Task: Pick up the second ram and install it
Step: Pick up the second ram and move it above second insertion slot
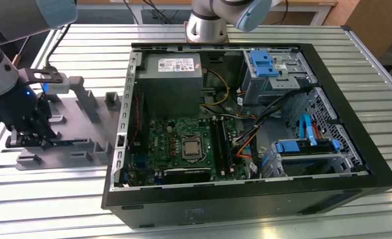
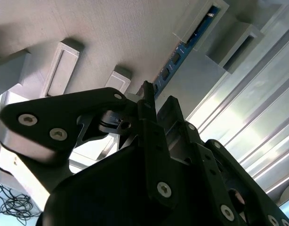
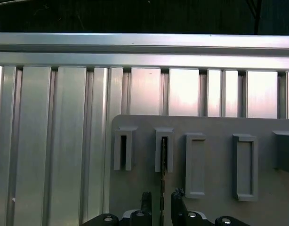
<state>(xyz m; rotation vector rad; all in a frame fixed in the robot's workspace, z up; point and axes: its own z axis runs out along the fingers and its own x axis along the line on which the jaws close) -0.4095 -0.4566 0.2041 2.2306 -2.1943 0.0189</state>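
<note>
blue 2nd ram (image 2: 175, 60) btwn tool's (image 3: 160, 199) spread fingers (image 3: 146, 197)

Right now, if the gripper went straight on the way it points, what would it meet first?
Probably the second ram, standing on edge in the grey tray. It lines up with the gap of the open gripper, though depth is unclear.

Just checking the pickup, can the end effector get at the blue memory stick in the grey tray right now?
Probably yes. The end effector hangs right over the memory stick, which stands on edge in the grey tray, with a finger on either side and nothing blocking it.
</note>
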